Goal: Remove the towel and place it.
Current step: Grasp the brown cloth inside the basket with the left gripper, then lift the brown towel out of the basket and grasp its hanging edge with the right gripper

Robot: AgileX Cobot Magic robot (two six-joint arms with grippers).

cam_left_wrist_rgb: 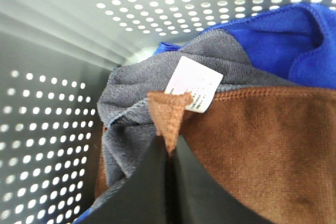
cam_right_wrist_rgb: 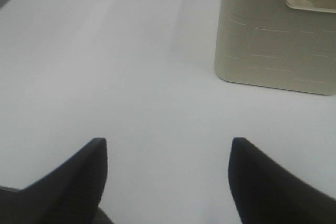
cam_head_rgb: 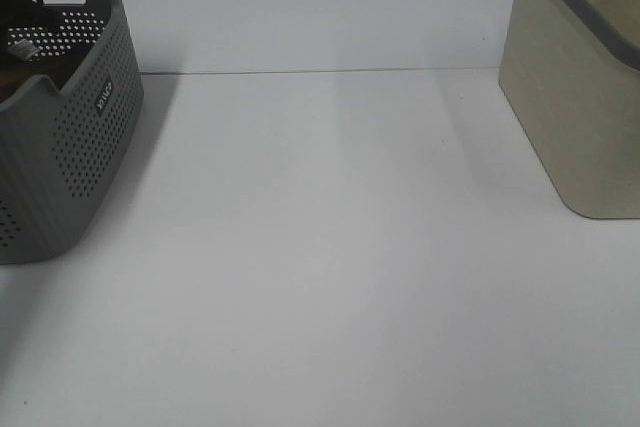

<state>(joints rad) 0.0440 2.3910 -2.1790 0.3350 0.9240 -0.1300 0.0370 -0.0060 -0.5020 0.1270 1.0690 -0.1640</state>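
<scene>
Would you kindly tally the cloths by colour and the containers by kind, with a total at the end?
Brown towel: 1
Grey cloth: 1
Blue cloth: 1
Grey perforated basket: 1
Beige bin: 1
Total: 5

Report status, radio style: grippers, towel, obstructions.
Left gripper shut on corner of brown towel, inside grey perforated basket. Right gripper open above white table. Grey cloth and blue cloth bunched beside towel.
</scene>
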